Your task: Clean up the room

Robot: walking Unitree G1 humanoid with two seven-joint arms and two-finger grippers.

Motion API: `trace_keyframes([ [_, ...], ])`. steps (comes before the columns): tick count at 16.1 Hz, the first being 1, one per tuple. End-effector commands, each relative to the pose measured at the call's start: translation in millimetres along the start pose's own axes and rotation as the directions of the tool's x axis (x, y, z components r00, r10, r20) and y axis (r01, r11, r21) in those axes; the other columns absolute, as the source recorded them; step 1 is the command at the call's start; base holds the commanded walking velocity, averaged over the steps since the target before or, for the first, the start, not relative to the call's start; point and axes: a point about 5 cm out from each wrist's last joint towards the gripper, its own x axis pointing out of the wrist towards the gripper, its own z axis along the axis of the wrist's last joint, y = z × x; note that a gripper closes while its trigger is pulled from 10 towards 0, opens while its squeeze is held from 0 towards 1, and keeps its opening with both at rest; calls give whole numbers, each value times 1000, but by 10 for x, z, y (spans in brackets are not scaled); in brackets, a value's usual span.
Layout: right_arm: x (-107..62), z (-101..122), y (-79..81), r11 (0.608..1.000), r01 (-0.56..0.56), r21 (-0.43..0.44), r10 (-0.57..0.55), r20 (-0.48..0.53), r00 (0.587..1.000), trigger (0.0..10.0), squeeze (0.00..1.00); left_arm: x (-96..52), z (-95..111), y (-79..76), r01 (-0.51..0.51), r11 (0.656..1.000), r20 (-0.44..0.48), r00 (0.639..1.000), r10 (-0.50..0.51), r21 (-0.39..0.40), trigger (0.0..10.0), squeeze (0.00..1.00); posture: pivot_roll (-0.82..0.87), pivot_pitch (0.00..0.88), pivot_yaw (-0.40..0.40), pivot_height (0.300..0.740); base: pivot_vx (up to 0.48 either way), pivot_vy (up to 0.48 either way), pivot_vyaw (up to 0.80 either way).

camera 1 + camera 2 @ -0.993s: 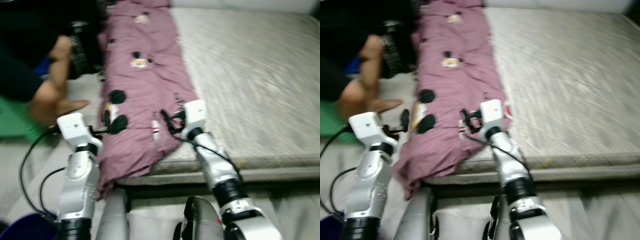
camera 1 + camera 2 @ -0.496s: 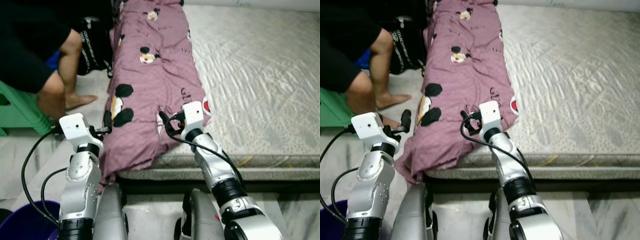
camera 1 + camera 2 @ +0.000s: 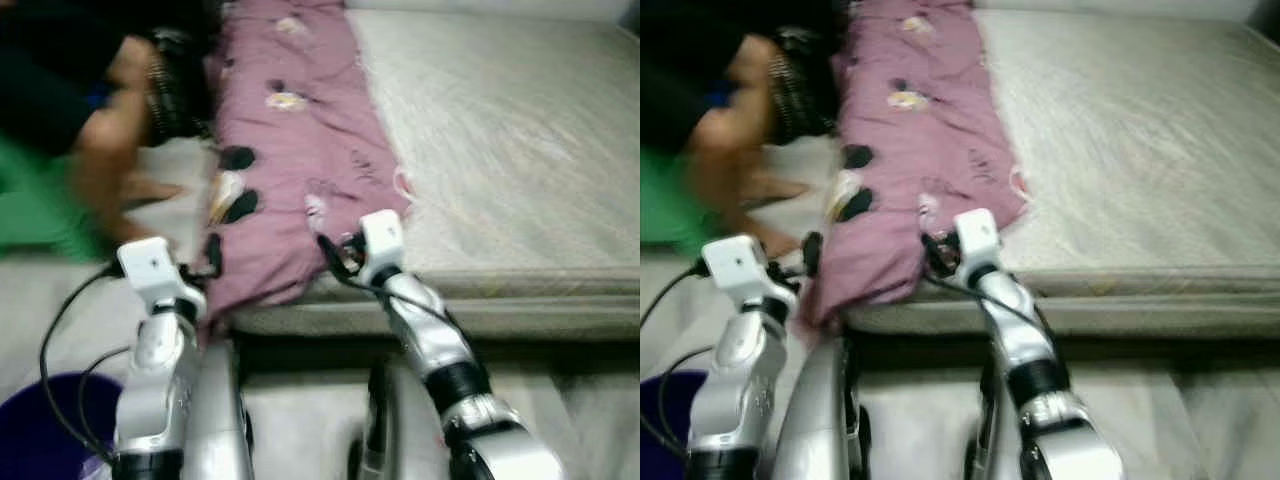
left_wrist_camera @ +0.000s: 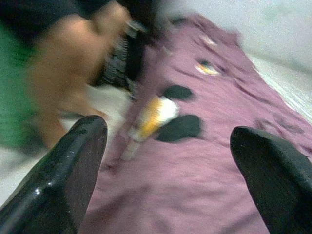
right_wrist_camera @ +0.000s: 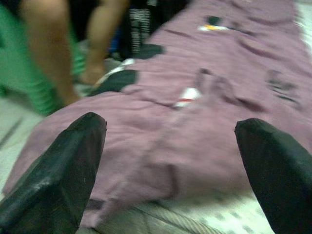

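Note:
A mauve blanket [image 3: 290, 130] printed with cartoon mice lies along the left side of a bare grey mattress [image 3: 500, 140], its near end drooping over the bed's corner. My left gripper [image 3: 212, 258] hovers open just left of that drooping end, and in the left wrist view its fingers [image 4: 73, 170] spread wide with the blanket [image 4: 204, 161] beyond them. My right gripper [image 3: 335, 255] is open at the blanket's near edge on the mattress rim; its fingers [image 5: 53, 180] frame the cloth [image 5: 195, 122] without touching it. The picture is blurred.
A person [image 3: 115, 110] sits on a green stool left of the bed, with a dark bag [image 3: 175, 85] behind. A purple basin [image 3: 45, 430] sits on the pale floor at my lower left.
The whole picture has shifted and blurred, so the camera has moved. Both grippers stay open at the blanket's near end.

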Motion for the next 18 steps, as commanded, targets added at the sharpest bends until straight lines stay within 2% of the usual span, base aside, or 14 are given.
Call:
trace_keyframes([
  [1,11,-32,15,1000,0,10,0,-16,1000,10000,0,-36,-62,41,-20,1000,-40,999,21,14,10000,0,123,128,-42,533,0,0,0],
  [5,91,47,5,1000,20,-7,-20,8,1000,10000,0,-124,6,108,-25,999,-32,999,26,36,10000,0,165,153,-33,533,0,0,0],
  [8,105,58,10,999,40,0,-40,19,999,10000,0,-152,28,106,-10,999,-32,999,11,34,10000,0,168,164,-24,533,0,0,790],
  [12,141,80,-19,997,68,23,-68,23,997,10000,0,-185,35,57,10,1000,-41,999,-10,19,10000,0,182,178,-23,533,69,0,0],
  [15,214,168,-57,995,94,28,-95,27,995,10000,0,-254,60,107,-25,999,-42,999,27,26,10000,0,211,191,-28,533,82,0,0],
  [18,318,301,-6,995,96,37,-98,35,995,10000,0,-311,62,147,-38,998,-61,997,40,44,10000,0,244,206,-27,533,0,0,0],
])
